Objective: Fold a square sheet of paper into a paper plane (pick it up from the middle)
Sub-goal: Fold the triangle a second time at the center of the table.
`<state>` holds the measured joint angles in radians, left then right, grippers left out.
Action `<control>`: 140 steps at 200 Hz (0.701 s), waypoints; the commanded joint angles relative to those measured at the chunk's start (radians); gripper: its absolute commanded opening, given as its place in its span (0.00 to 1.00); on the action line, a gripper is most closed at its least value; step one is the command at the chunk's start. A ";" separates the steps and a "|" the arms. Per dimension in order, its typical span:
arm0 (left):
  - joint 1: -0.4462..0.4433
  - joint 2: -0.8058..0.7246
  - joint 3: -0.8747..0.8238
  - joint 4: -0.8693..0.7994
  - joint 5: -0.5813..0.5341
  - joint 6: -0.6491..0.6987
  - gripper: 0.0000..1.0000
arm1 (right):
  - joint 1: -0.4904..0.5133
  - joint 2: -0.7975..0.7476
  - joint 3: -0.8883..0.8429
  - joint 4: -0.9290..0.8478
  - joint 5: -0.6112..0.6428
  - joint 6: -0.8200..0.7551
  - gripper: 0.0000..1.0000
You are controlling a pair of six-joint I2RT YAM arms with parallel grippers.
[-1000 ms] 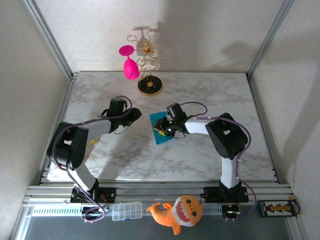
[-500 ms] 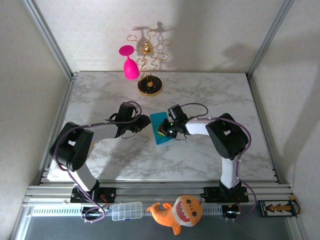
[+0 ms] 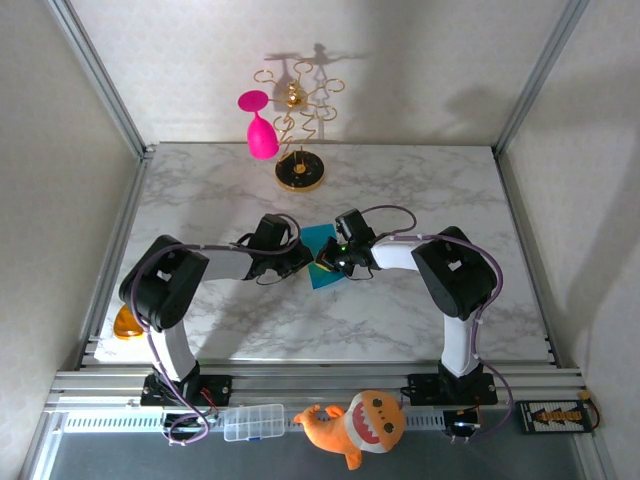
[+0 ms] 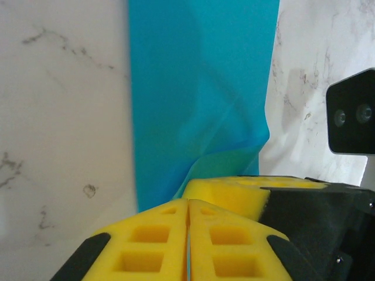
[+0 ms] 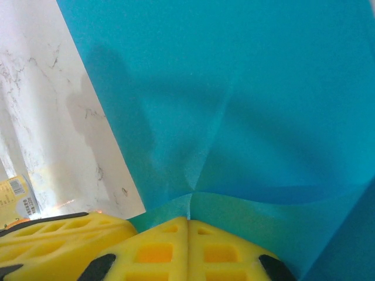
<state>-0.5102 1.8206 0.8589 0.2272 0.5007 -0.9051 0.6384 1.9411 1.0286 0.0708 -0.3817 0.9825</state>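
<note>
Fingers (image 5: 149, 252) of the right gripper (image 5: 188, 221) are pressed flat together, their yellow pads meeting along one thin seam. They pinch a small raised ridge of the square sheet of paper (image 5: 263, 99). Soft creases in the turquoise sheet run in from several sides and meet exactly at the fingertips. Just left of these pads, another yellow pad (image 5: 55, 240) rests beside the sheet's edge.

Seen from the left wrist, the left gripper (image 4: 188, 202) also has its fingers (image 4: 149, 240) almost closed, with a thin gap between the pads. Its tips touch the near edge of the sheet (image 4: 199, 88). Whether any paper is caught between them cannot be told. Just to their right sits a yellow pad (image 4: 228, 190) of the other gripper, and the paper humps up towards it.

From above, the sheet (image 3: 320, 238) lies folded in half near the middle of the marble table (image 3: 430, 190), well to the near side of the gold stand (image 3: 299, 176) and the pink goblet (image 3: 262, 137). The left gripper (image 3: 301, 262) reaches in from the left and the right gripper (image 3: 326, 258) from the right. The two tips stand almost touching over the sheet's left part
</note>
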 commanded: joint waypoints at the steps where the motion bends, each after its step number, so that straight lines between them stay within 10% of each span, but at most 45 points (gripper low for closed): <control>1: -0.012 0.020 0.033 -0.016 -0.039 0.023 0.08 | -0.001 0.017 -0.017 -0.119 0.050 -0.015 0.00; 140: -0.021 0.090 0.095 -0.176 -0.137 0.086 0.00 | -0.005 -0.045 -0.034 -0.027 0.012 -0.012 0.01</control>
<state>-0.5217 1.8805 0.9394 0.1368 0.4187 -0.8593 0.6384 1.9362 1.0260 0.0723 -0.3824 0.9833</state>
